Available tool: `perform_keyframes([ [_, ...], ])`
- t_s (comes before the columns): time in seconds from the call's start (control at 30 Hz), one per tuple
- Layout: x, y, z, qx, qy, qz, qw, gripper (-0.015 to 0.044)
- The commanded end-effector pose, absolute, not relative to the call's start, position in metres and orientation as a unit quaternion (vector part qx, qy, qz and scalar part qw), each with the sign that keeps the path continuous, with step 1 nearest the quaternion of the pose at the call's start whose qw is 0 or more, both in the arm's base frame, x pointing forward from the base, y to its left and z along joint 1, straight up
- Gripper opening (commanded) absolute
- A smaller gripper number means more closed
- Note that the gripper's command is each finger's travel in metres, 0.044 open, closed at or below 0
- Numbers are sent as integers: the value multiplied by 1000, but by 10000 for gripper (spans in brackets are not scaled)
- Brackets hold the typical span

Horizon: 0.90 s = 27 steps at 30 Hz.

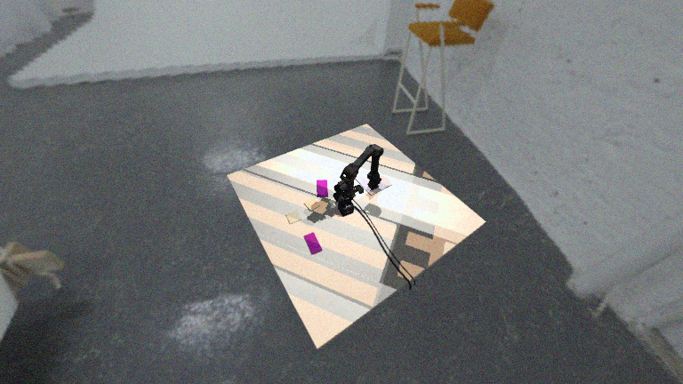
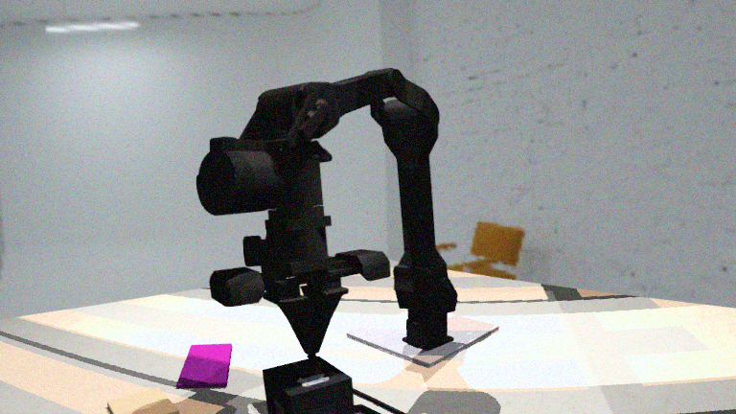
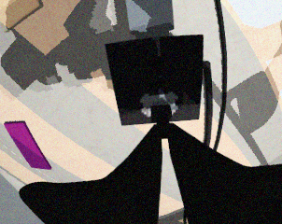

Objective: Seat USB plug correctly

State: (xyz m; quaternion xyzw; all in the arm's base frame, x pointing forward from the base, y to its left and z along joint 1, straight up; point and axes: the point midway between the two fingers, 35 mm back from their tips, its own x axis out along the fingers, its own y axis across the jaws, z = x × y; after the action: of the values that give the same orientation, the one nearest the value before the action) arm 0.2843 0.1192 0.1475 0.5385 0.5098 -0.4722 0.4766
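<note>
- Pincer (image 2: pixel 310 354) pointed straight down over the middle of the surface (image 1: pixel 347 279), tips drawn nearly together and clamped on the small USB plug (image 3: pixel 160 111).
- Plug standing on the top face of the black power cube (image 3: pixel 156 77), near that face's edge closest to the pincer; pale socket metal visible either side of it in the wrist view.
- How deep the plug sits, and which way round: cannot tell.
- Cube resting on the surface, just beside the arm's pale base plate (image 2: pixel 477 332), on the side away from the far corner.
- Two black cables (image 1: pixel 385 249) trailing from the cube toward the right-hand edge of the surface.
- Magenta block (image 2: pixel 206 365) lying flat beside the cube; a second one (image 1: pixel 312 243) well apart, toward the near corner.
- Tan pieces (image 1: pixel 317 205) close by the cube.
</note>
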Motion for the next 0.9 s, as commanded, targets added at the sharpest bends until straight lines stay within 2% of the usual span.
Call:
perform_keyframes([
  [0.0,285,120,147,539,511,-470,477,0],
  [0.87,285,120,144,539,511,-470,477,0],
])
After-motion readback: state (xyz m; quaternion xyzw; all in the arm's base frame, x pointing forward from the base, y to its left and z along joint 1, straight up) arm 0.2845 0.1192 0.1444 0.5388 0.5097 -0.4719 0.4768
